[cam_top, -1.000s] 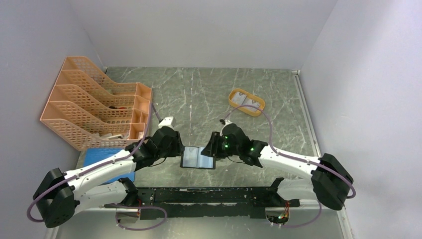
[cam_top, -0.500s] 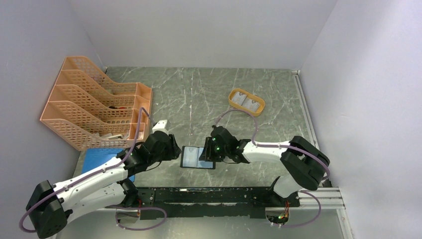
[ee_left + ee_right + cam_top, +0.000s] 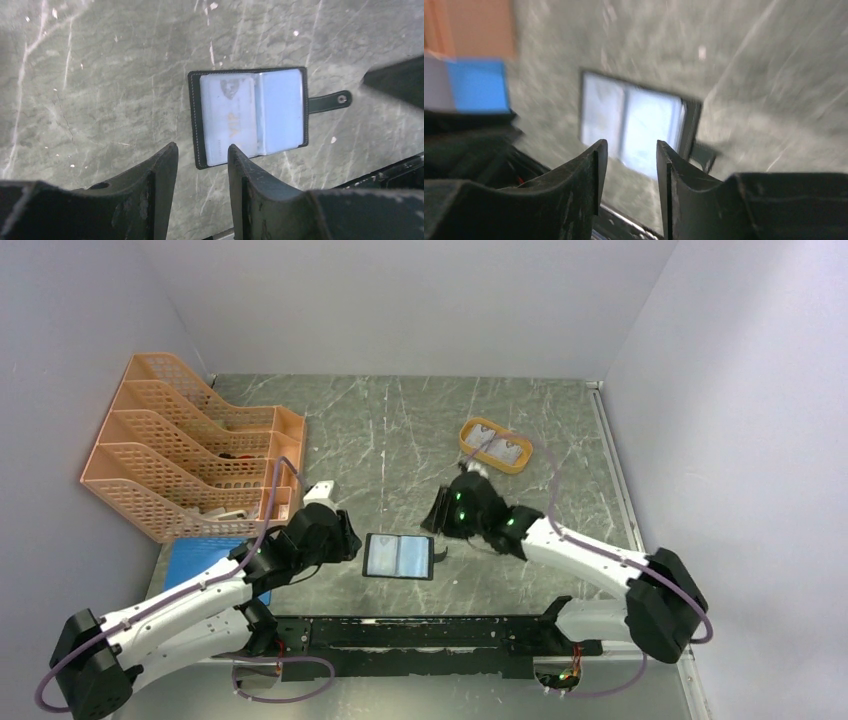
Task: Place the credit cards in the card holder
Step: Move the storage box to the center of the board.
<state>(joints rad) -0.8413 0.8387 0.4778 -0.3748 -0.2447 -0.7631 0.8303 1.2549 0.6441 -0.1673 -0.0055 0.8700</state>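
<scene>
The left gripper [image 3: 201, 150] has its jaws apart with nothing between them, just beside the card holder [image 3: 250, 115]. The holder lies open and flat on the marbled table [image 3: 100, 75] — one credit card [image 3: 227, 117] in the pocket nearer this gripper, snap tab pointing away. The right gripper [image 3: 630, 145], likewise parted and empty, hangs near the holder's far right corner without touching it. More credit cards [image 3: 497, 445] lie in the orange oval tray [image 3: 463, 440] farther back.

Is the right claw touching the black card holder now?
Apart. In the top external view, the right claw hangs beyond the far right corner of the card holder, and bare table shows between them.
</scene>
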